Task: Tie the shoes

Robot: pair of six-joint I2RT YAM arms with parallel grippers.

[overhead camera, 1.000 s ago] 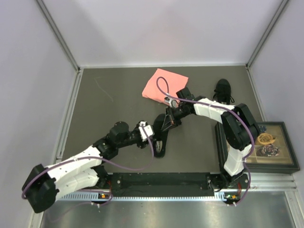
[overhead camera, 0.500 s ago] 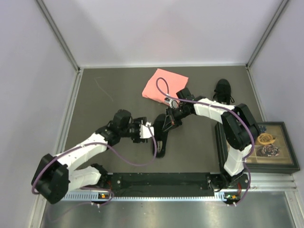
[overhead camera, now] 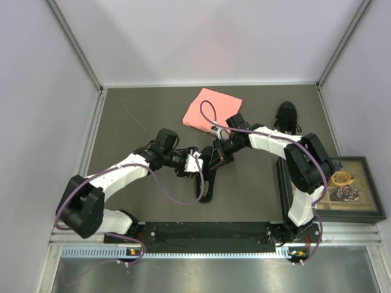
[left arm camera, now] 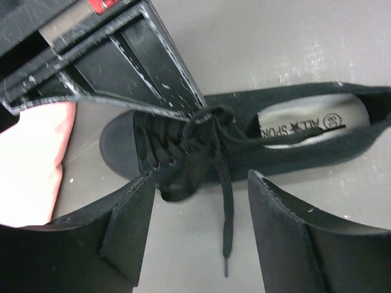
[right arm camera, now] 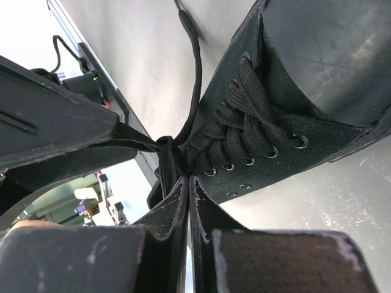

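one shoe [overhead camera: 205,186] lengthwise near-far, toe far

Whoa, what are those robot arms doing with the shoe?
They're working on tying a black shoe in the middle of the table. The right gripper is shut, pinching the laces where they cross. The left gripper is open, hovering just over the shoe with a loose lace end between its fingers. There's no bow yet. The other shoe sits further back on its own.

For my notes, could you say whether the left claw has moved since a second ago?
Yes: the left claw edged away, toward the pink folded cloth.
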